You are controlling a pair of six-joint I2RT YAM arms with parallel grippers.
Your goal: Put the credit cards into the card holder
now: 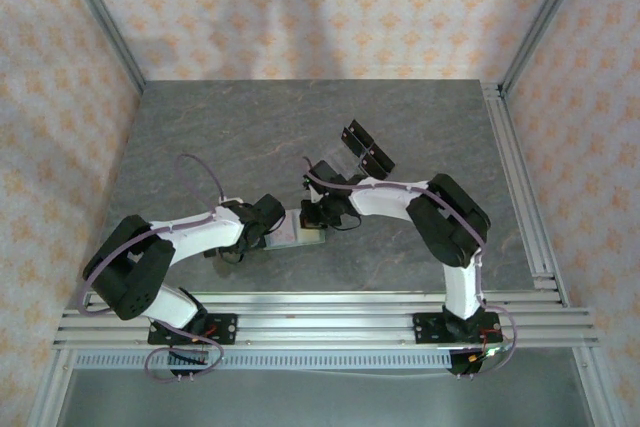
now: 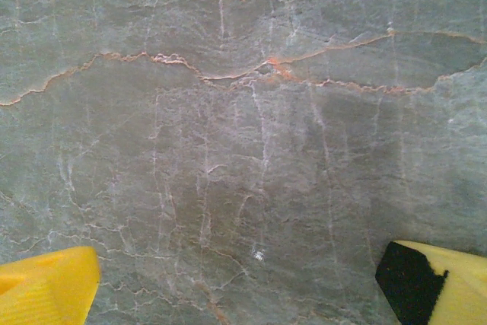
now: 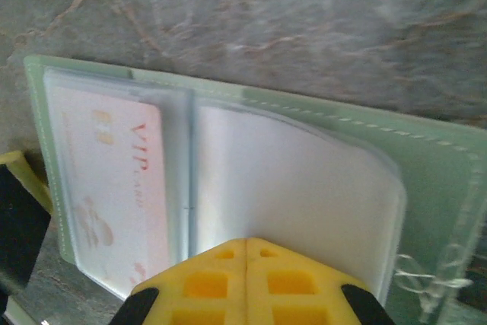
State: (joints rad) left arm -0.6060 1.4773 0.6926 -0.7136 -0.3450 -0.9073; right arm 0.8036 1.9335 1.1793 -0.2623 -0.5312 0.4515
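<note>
The right gripper's (image 3: 246, 258) yellow fingers (image 3: 205, 283) are clenched flat against each other with no gap along their seam. Their tips sit at the near edge of the card holder's (image 3: 327, 123) clear sleeve (image 3: 297, 195), which bows up toward them. Whether a leaf of that sleeve is nipped between them cannot be told. The fingers cover the middle of the holder's near edge. The card holder lies open on the grey stone table (image 2: 243, 112), its sage-green border and pale stitching showing around the plastic pockets. In the half of the holder at the left of the right wrist view, a credit card (image 3: 114, 180), pale with red "VIP" lettering, sits under the clear film; the other half looks blank white. Just off that same edge of the holder a black-and-yellow part (image 3: 15, 203) pokes in, and what it belongs to is unclear. The left gripper (image 2: 240, 287) is released, its yellow fingers (image 2: 46, 288) spread wide over bare table and holding nothing. From above, it sits just beside the card holder on the left, the right gripper is on the holder's other side, and both wrists hide much of it. An acrylic rack (image 1: 365, 150) with black pieces stands beyond the holder, well apart.
</note>
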